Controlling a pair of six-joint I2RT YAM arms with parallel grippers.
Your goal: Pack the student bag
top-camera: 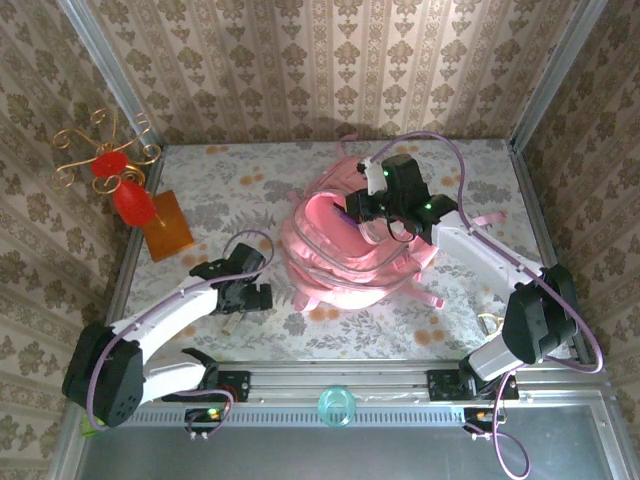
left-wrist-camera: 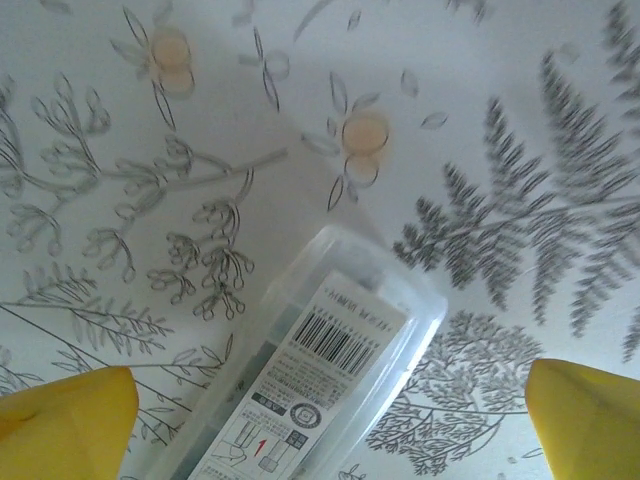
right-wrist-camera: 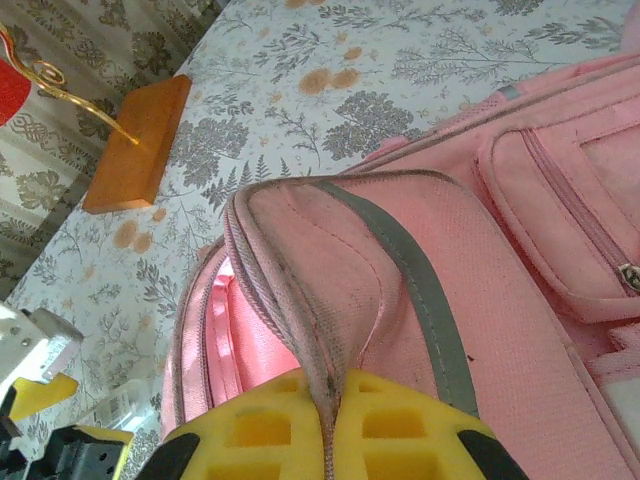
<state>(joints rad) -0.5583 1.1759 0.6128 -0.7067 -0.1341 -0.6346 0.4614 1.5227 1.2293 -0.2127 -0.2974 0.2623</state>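
The student bag (top-camera: 350, 262), a big soft pink backpack, lies in the middle of the floral table with its main opening gaping to the left. My right gripper (top-camera: 377, 205) is above the bag's far side. In the right wrist view the right gripper (right-wrist-camera: 335, 425) is shut on the zip-edged flap of the student bag (right-wrist-camera: 470, 300) and holds that flap up. My left gripper (top-camera: 243, 298) hangs low over the table left of the bag. It is open, its yellow fingertips (left-wrist-camera: 70, 420) wide apart on either side of a clear plastic pen case (left-wrist-camera: 330, 340) with a barcode label, which lies flat on the cloth.
An orange wooden block (top-camera: 165, 225) carrying a gold wire stand with red ornaments (top-camera: 118, 180) stands at the back left, also seen as the block (right-wrist-camera: 140, 140) in the right wrist view. A teal ring (top-camera: 337, 405) sits on the front rail. Wallpapered walls enclose the table.
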